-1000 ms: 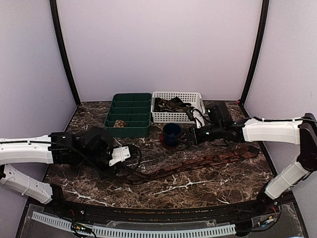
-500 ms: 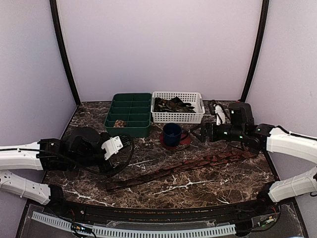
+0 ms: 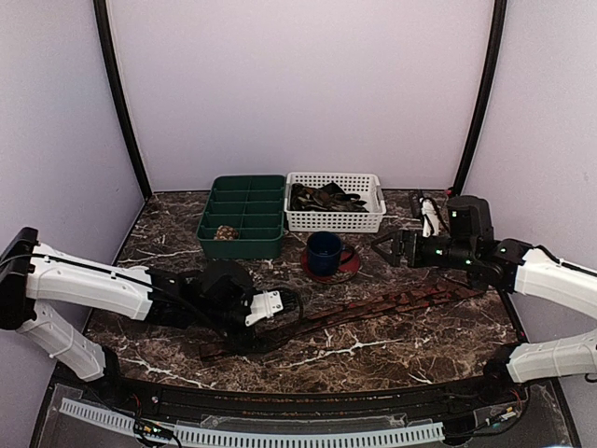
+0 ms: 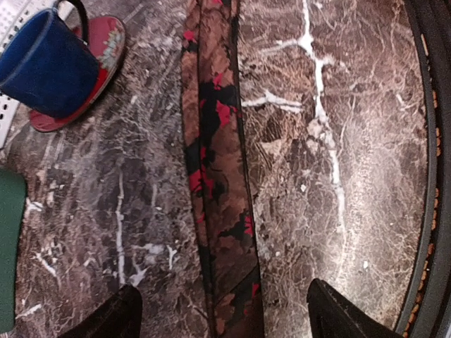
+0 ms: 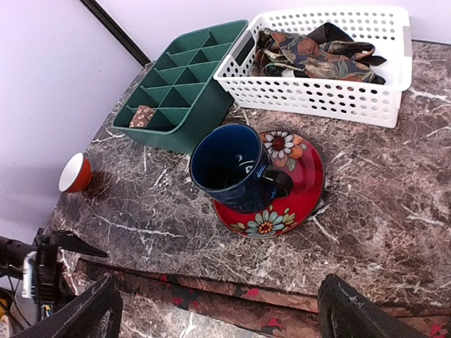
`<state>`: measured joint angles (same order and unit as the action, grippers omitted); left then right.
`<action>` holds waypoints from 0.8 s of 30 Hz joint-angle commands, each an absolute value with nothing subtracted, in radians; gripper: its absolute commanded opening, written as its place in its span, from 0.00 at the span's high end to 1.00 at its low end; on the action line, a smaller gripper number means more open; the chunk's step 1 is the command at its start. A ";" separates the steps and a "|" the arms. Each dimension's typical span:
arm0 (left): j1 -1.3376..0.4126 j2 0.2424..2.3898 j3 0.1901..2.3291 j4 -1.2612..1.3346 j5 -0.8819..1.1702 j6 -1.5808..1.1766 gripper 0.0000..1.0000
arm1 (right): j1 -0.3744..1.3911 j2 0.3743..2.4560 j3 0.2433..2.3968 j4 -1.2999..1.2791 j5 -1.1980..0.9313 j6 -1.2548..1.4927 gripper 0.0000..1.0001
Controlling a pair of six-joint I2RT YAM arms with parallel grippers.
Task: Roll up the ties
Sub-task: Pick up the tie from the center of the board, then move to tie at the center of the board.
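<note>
One tie (image 3: 373, 313), brown with black and red patches, lies flat and unrolled in a long diagonal across the marble table. My left gripper (image 3: 287, 304) hovers over its left part. In the left wrist view the tie (image 4: 215, 176) runs between the wide-apart fingertips (image 4: 116, 317) of the open left gripper (image 4: 222, 317), which do not touch it. My right gripper (image 3: 384, 245) is open and empty, right of the mug and above the tie (image 5: 232, 296). A rolled tie (image 3: 224, 232) sits in a front-left compartment of the green tray (image 3: 244, 245). More loose ties (image 5: 310, 53) fill the white basket (image 5: 317, 98).
A blue mug (image 3: 325, 250) stands on a red flowered saucer (image 5: 292, 190) just behind the tie's middle. A small red bowl (image 5: 74, 172) sits at the table's left side. Tray and basket stand along the back wall.
The left gripper let go of the tie's left end, drew back, then swung right over the tie, open. The right arm pulled back from the mug and opened wider. The tie lies straighter.
</note>
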<state>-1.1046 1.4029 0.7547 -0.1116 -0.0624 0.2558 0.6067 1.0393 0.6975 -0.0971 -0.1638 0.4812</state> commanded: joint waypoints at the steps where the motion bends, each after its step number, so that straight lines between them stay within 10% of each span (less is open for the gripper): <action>1: -1.111 1.510 0.816 -0.105 -0.022 0.288 0.17 | 0.576 1.024 0.661 -0.058 -0.247 0.520 0.04; 9: -1.083 1.674 0.907 -0.166 0.000 0.359 0.22 | 0.546 1.033 0.639 -0.039 -0.296 0.534 0.03; 24: -0.913 1.806 1.036 -0.298 0.073 0.539 0.60 | 0.413 1.031 0.559 -0.148 -0.355 0.679 0.02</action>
<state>-0.9253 1.7695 0.9928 -0.2352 0.0463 0.4728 0.4469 1.0397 0.6029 -0.1070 -0.3382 0.6029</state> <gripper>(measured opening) 0.433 0.980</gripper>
